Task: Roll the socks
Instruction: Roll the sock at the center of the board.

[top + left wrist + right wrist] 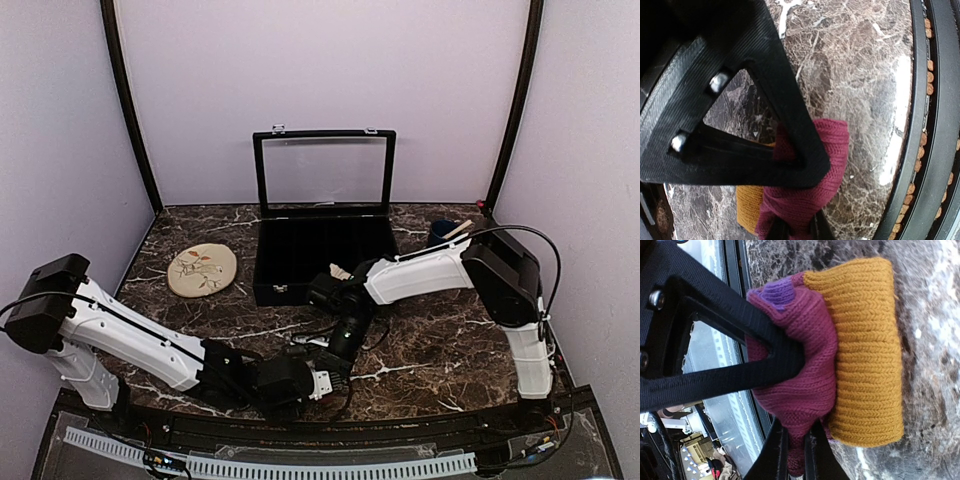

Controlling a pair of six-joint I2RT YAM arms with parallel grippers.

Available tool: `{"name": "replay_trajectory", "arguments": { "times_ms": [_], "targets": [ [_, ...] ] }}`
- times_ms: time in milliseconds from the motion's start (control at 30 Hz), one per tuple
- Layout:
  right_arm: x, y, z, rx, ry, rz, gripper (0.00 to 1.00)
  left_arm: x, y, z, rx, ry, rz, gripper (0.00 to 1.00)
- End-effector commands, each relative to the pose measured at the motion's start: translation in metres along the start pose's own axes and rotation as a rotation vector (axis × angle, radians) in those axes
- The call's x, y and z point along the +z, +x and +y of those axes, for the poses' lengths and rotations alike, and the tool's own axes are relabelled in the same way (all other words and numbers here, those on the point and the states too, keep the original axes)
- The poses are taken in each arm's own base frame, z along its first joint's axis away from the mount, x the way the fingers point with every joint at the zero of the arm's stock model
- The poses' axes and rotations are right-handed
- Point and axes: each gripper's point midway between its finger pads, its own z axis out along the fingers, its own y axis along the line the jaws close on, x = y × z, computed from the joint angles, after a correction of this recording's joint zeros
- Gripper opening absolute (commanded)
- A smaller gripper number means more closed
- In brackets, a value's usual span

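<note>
The maroon-purple sock [807,330] is bunched on the marble table near its front edge, and its orange end [865,350] is rolled into a thick cylinder. It also shows in the left wrist view [832,145], with the orange end [750,202] behind it. My right gripper [800,405] is shut on the maroon fabric. My left gripper [800,200] is shut on the same sock from the other side. In the top view the left gripper [305,380] and the right gripper [342,345] meet and hide the sock. A cream-beige scrap [340,271], perhaps the other sock, peeks out behind the right wrist.
A black divided box [275,288] with a raised glass lid stands at the back centre. A tan oval mat with a leaf drawing [202,270] lies to its left. A dark blue cup with a stick [443,232] is at the back right. The black front rail [932,125] runs close to the sock.
</note>
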Motion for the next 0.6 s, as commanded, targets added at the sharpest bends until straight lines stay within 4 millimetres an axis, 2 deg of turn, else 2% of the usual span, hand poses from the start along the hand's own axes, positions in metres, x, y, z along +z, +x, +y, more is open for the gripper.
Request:
{"name": "replay_trajectory", "arguments": {
  "times_ms": [0,100,167,567],
  "targets": [
    [0.006,0.010,-0.021,0.031,0.048,0.018,0.08,0.017,0.040,-0.023,-0.006,0.109,0.166,0.00],
    [0.002,0.014,-0.024,0.043,0.057,0.001,0.23,0.018,0.040,-0.021,-0.063,0.135,0.180,0.00],
    [-0.001,0.016,-0.025,0.051,0.060,-0.014,0.29,0.019,0.040,-0.021,-0.115,0.173,0.184,0.00],
    [-0.028,0.021,-0.030,0.094,0.069,-0.140,0.38,0.024,0.033,-0.026,-0.238,0.328,0.207,0.00]
  ]
}}
